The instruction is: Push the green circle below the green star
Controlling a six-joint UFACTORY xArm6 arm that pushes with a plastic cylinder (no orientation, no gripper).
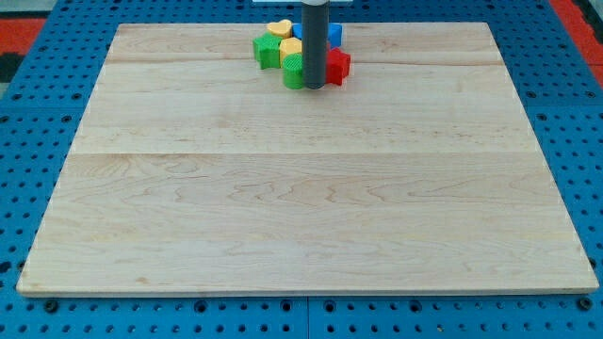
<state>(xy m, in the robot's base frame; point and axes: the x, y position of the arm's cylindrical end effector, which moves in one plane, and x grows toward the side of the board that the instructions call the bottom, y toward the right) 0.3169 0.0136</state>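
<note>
Blue pegboard (57,38) surrounds a pale wooden board (301,207), which fills most of the view and is bare except for one tight cluster of blocks at the view's top, just left of centre. From above the frame a thick dark rod comes straight down into that cluster; my tip (314,87) meets the board between the green circle and a red block (338,66). No pincer exists on this arm, so nothing is clasped or let go; the rod can only shove.

Within the cluster, the green star (268,51) sits at the view's left end, a yellow heart (279,29) lies above it, another yellow block (290,47) is wedged in the middle, and a blue block (334,34) peeks out on the rod's right.

Smallest of concern is the green circle (295,72), a short ribbed-looking cylinder at the cluster's lower edge, touching or nearly touching my tip on its right side and standing down and to the right of the star.

To do this step well, I judge the push should run toward the view's left and slightly down, kept slow and centred on the circle so it does not roll off the rod or nudge the star, stopping once it sits directly under the star.
</note>
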